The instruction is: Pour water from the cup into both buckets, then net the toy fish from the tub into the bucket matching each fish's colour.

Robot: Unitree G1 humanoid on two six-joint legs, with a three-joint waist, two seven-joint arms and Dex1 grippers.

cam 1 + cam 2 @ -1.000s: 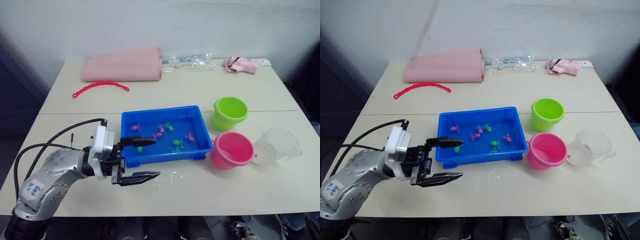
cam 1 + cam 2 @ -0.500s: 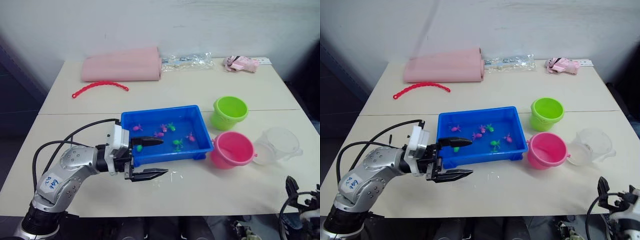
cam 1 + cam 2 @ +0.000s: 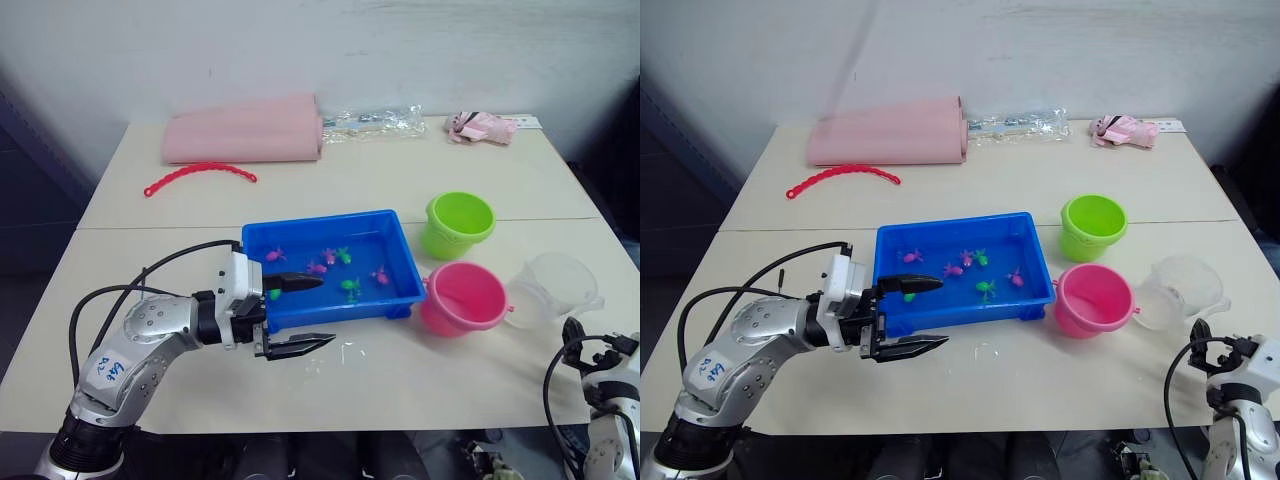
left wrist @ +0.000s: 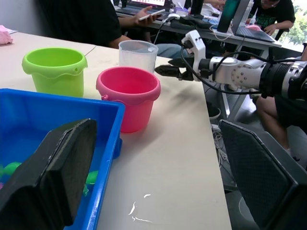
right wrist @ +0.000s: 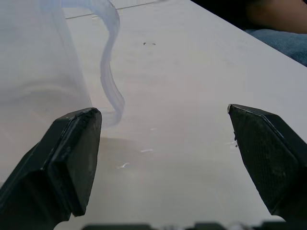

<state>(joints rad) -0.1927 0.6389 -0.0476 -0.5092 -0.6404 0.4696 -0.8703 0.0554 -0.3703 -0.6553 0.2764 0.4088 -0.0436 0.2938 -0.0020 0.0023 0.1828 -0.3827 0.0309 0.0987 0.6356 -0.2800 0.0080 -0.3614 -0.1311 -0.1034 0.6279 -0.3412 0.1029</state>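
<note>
The blue tub (image 3: 330, 218) lies mid-table with several tiny pink fish (image 3: 275, 255) and green fish (image 3: 350, 286) in it. My left gripper (image 3: 308, 312) is open at the tub's front left corner, one finger over the inside and the other over the table in front. Right of the tub stand the green bucket (image 3: 460, 224) and, nearer, the pink bucket (image 3: 463, 298). The clear cup (image 3: 555, 288) stands right of the pink bucket. My right gripper (image 3: 1215, 345) sits just in front of the cup, open, with the cup's handle (image 5: 111, 72) ahead between the fingers.
At the back of the table lie a rolled pink cloth (image 3: 245, 130), a red curved strip (image 3: 200, 172), a clear plastic bag (image 3: 375, 122) and a pink-and-white item (image 3: 485, 127). The table's right edge runs close to the cup. People (image 4: 96, 19) sit beyond that edge.
My left gripper has moved right to the tub's front corner, still open. My right gripper has come up into view at the lower right, open near the cup.
</note>
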